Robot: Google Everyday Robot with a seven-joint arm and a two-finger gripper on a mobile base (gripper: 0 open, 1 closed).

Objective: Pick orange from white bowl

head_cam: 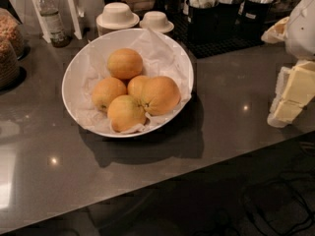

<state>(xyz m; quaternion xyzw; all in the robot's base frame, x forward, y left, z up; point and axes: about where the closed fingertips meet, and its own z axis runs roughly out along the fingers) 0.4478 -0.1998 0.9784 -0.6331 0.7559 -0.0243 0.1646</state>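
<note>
The white bowl (78,65), wide, shallow and lined with crumpled white paper, stands on the dark grey counter left of centre. Several yellow-orange fruits lie in it. The orange (160,95), the largest one with dimpled skin, lies at the bowl's right side and touches its smaller neighbours (125,63). My gripper (289,93) shows as cream-white blocks at the right edge of the camera view. It hovers over the counter well to the right of the bowl, apart from it.
Two small upturned white cups on saucers (117,15) stand behind the bowl. A bottle (49,17) and a jar of cereal (9,48) are at the back left. Black condiment holders (224,14) stand at the back right. The counter's front edge (162,181) runs diagonally below.
</note>
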